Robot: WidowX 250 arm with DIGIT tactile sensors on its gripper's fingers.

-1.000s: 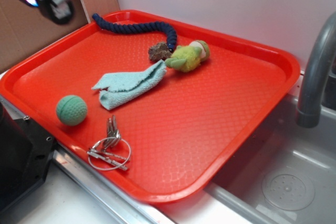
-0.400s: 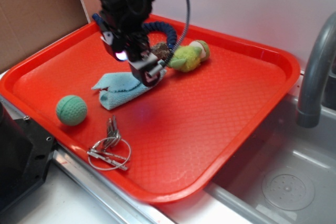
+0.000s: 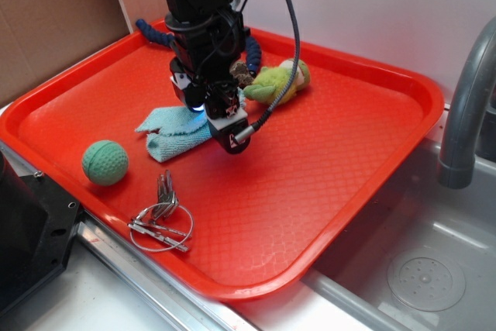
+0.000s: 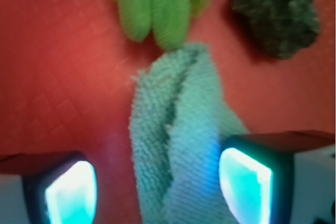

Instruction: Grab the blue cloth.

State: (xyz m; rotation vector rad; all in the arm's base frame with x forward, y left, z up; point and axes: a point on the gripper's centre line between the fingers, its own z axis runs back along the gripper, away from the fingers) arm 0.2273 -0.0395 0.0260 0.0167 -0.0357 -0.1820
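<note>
Since earlier frames, arm moved from far-left corner to tray middle, now down over cloth. Gripper (image 3: 219, 118) low over right end of blue cloth (image 3: 172, 131). Wrist view: jaws open, fingers (image 4: 71, 190) either side of cloth (image 4: 176, 140); right pad touching cloth edge, left pad apart from it. Cloth rumpled, lying flat on red tray (image 3: 325, 168), left of centre. Green plush toy (image 3: 280, 83) and brown lump (image 4: 278, 17) just beyond cloth's far end. Green ball (image 3: 105, 162) near left; keys (image 3: 161, 218) at near edge. Navy rope (image 3: 151, 34) far, partly hidden.

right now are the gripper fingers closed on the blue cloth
No, the gripper is open, its fingers standing apart on either side of the blue cloth.
</note>
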